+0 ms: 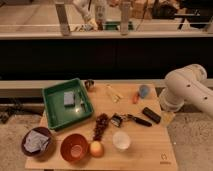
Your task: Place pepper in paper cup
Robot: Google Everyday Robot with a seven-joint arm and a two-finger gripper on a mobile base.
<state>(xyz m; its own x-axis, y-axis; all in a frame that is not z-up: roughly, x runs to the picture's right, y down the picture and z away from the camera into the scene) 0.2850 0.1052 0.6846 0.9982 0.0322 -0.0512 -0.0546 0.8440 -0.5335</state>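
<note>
The pepper (135, 98) is a slim orange-red piece lying on the wooden table (150, 155) at the back, just left of a blue object (144, 90). The white paper cup (121, 141) stands upright near the front, right of a yellow-orange fruit (96, 148). My white arm (187, 90) reaches in from the right. Below it, at the table's right edge, my gripper (167, 116) hangs open and holds nothing. It is well right of both the pepper and the cup.
A green tray (55, 107) with a grey sponge sits at the back left. A brown bowl (36, 142) with cloth and an orange bowl (74, 147) stand at the front left. Dark grapes (101, 125), a black-handled tool (131, 120) and a black block (151, 115) lie mid-table.
</note>
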